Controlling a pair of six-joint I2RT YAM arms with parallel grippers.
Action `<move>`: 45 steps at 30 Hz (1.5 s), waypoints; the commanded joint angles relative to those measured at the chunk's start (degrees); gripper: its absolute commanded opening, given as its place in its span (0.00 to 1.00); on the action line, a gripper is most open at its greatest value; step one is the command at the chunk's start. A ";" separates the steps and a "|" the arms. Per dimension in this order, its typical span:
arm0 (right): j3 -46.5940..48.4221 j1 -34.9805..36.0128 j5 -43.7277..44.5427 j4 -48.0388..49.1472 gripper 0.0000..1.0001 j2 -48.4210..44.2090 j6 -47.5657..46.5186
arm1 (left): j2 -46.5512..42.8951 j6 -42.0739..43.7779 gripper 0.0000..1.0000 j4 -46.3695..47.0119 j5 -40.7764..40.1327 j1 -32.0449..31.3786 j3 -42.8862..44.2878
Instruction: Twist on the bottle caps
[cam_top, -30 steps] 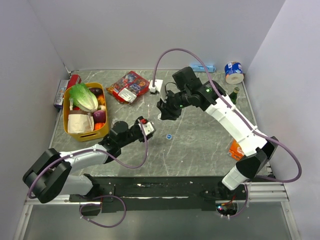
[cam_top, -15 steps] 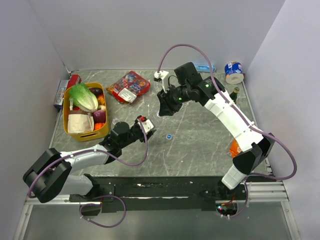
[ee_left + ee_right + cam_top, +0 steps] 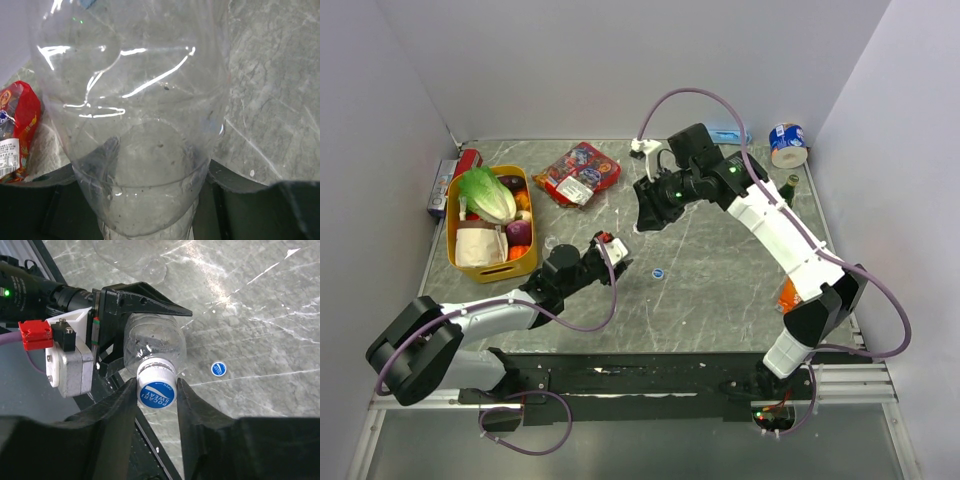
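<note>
Clamping the clear bottle (image 3: 155,342), the left gripper (image 3: 615,258) meets the right gripper (image 3: 155,383), closed on the bottle's blue cap (image 3: 156,395); a second cap (image 3: 218,369) lies apart on the tabletop (image 3: 250,315).

Bright even light, glare streaks on bottle (image 3: 140,125)

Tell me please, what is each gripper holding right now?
Left gripper: closed on the clear bottle.
Right gripper: closed on the blue cap on that bottle's neck.
</note>
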 commanded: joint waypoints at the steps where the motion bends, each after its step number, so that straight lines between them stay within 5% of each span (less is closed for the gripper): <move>1: 1.03 0.45 3.20 -4.00 0.52 2.29 0.71 | -0.70 -3.77 0.01 8.88 2.27 -0.63 3.45; 12: 7.72 0.27 0.58 -8.83 0.79 1.86 -4.74 | 2.90 -13.88 0.01 0.35 5.34 -0.55 4.50; 14: 6.23 0.18 -0.22 -9.71 0.99 0.71 -6.41 | 3.25 -15.11 0.01 0.17 6.22 -0.46 5.03; 21: -2.37 -3.66 1.18 -14.45 1.00 -7.53 -13.78 | 5.10 -16.96 0.01 -2.99 8.51 0.95 8.89; 24: -6.15 -10.85 -0.82 -15.08 1.00 -12.71 -23.79 | 5.45 -12.66 0.01 -4.75 11.84 1.48 10.39; 27: -9.15 -16.32 -4.43 -13.15 1.00 -18.35 -43.95 | 5.98 -8.62 0.01 -5.54 14.48 1.65 11.09; 33: -16.01 -14.60 -12.43 -5.32 0.90 -27.06 -67.21 | 6.51 -0.27 0.01 -11.16 20.46 1.74 13.82; 45: -14.52 -6.33 -16.39 -6.54 0.81 -22.41 -76.10 | 4.14 15.65 0.01 -20.49 22.75 1.92 16.28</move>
